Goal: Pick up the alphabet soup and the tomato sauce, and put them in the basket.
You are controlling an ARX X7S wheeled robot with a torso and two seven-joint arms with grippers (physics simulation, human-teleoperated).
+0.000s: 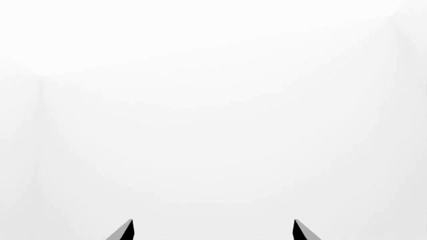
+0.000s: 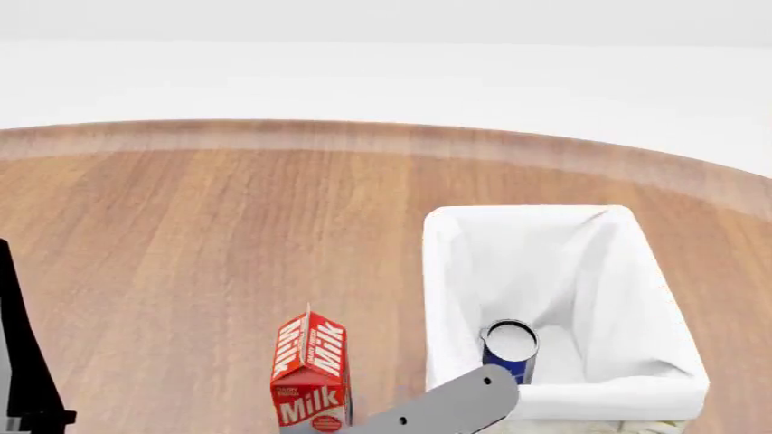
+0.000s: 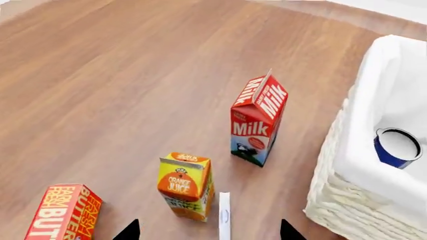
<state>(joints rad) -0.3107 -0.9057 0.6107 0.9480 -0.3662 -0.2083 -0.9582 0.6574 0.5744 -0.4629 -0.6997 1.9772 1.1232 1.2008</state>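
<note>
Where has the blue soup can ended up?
The blue soup can stands upright inside the white basket, in its near left corner in the head view, right of the milk carton.

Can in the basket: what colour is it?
Blue label, pale silvery top: the alphabet soup, upright in the basket. Clearest in the right wrist view.

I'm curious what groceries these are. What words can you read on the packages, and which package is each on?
"Milk": on the red milk carton, on its front and roof.
"ORANGE JUICE": on the orange juice carton.
"FARM FRESH BUTTER", cut off by the picture's edge: on the red butter box.
Smaller print on the cartons: too small to read.
Blue can in the basket: no print readable.
</note>
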